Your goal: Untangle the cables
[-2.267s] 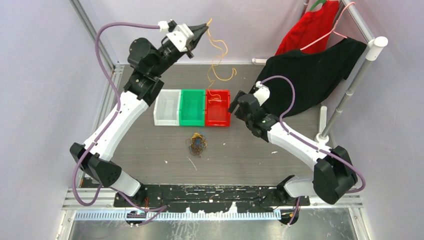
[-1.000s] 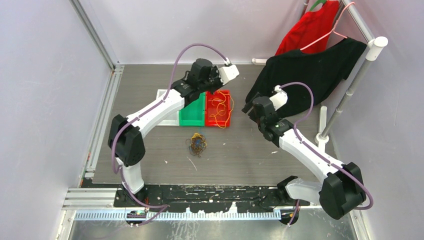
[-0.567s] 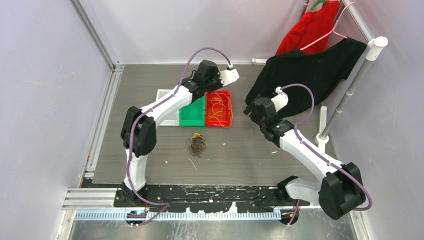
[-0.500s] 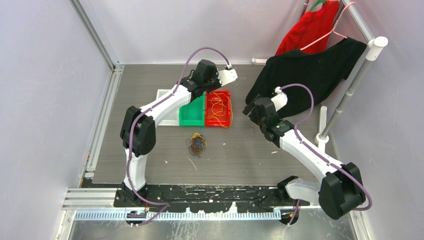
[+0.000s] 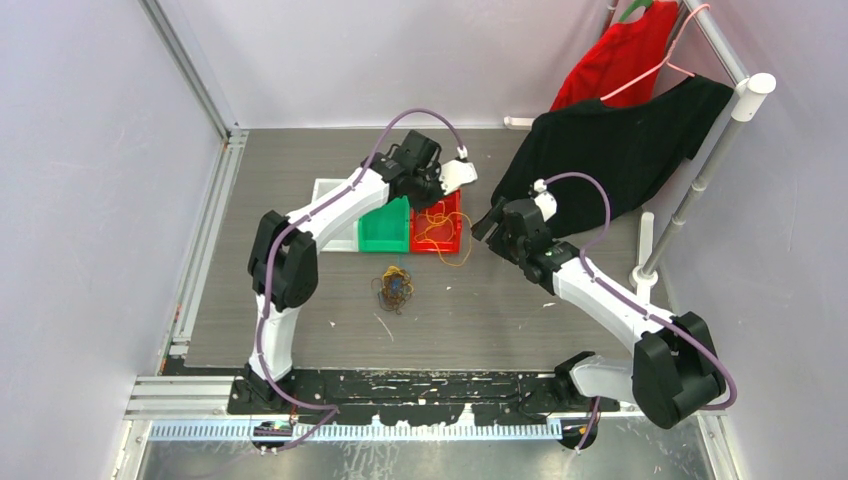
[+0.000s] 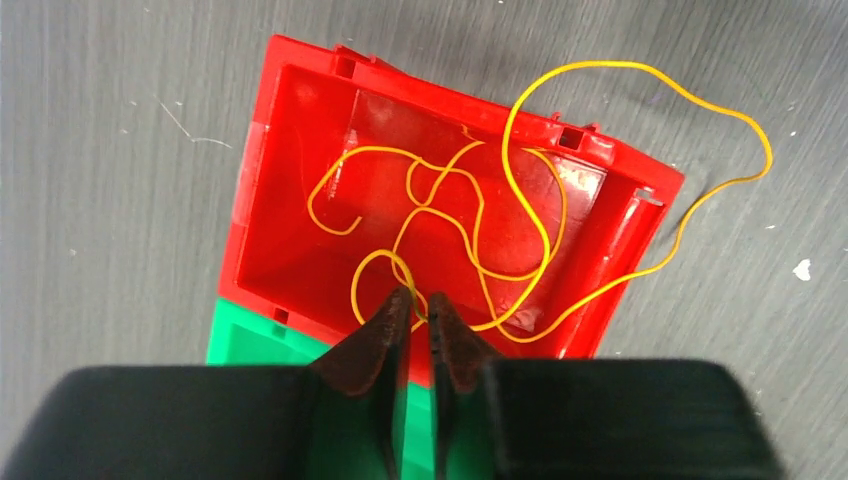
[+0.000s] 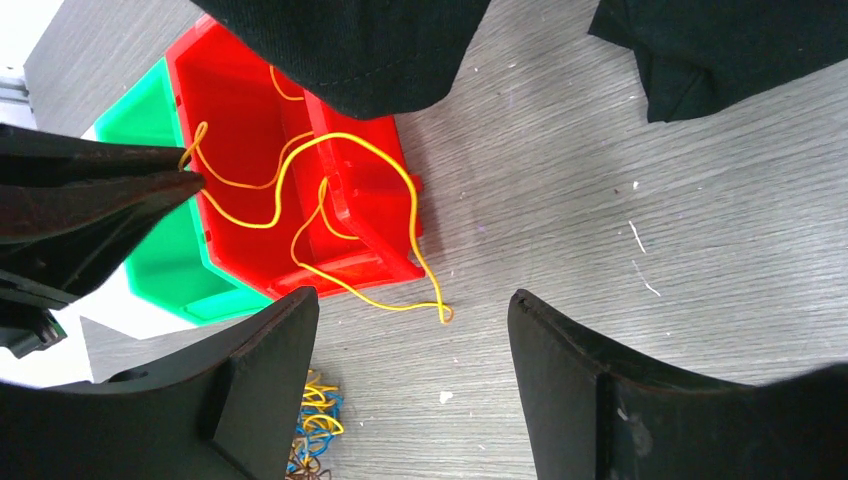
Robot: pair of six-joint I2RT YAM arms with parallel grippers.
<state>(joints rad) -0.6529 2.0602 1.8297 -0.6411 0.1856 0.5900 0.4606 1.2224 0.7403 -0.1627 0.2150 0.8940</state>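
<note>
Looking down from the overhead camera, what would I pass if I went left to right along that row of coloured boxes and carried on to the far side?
white box → green box → red box with the yellow cable → right pincer → black cloth → grey pole

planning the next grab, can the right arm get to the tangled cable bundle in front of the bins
Probably yes: the bundle lies on bare table, with only a loop of the yellow cable between it and the open right gripper.
</note>
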